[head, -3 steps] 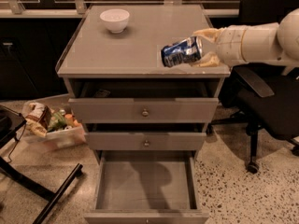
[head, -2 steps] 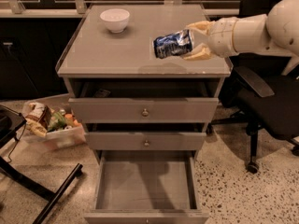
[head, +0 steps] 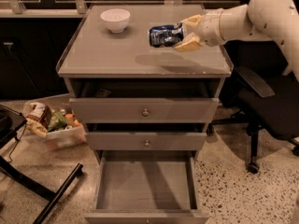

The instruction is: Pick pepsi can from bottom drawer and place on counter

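Note:
The dark-blue pepsi can (head: 163, 35) lies on its side in the air, held above the right half of the grey counter (head: 117, 55). My gripper (head: 186, 35) reaches in from the right on a cream arm and is shut on the can's right end. The can's shadow falls on the counter below it. The bottom drawer (head: 145, 185) is pulled open at the foot of the cabinet, and its grey inside holds nothing.
A white bowl (head: 115, 20) stands at the counter's back left. Two knobbed drawers sit above the bottom one, the top one slightly ajar. A black office chair (head: 266, 106) is to the right. A tray of snacks (head: 51, 122) lies on the floor at left.
The gripper has carried the can leftward and farther back over the counter. The drawers and bowl have not moved.

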You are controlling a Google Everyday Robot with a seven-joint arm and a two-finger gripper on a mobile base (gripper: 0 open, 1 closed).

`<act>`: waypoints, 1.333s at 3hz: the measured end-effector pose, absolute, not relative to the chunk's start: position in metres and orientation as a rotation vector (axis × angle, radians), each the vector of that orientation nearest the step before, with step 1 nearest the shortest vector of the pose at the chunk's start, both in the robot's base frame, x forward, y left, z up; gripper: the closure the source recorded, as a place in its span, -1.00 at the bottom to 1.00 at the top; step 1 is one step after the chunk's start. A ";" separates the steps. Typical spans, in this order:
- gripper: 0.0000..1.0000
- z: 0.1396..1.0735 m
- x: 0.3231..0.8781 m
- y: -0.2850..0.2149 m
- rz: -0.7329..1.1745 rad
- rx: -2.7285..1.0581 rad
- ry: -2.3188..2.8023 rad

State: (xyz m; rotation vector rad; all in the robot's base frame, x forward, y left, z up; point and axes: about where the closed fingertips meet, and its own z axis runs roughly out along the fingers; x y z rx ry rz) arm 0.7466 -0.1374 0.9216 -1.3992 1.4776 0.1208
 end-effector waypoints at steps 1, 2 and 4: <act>1.00 0.901 0.772 -0.157 0.168 -1.249 1.629; 1.00 0.884 0.787 -0.179 0.191 -1.095 1.728; 0.16 0.864 0.790 -0.206 0.193 -0.922 1.846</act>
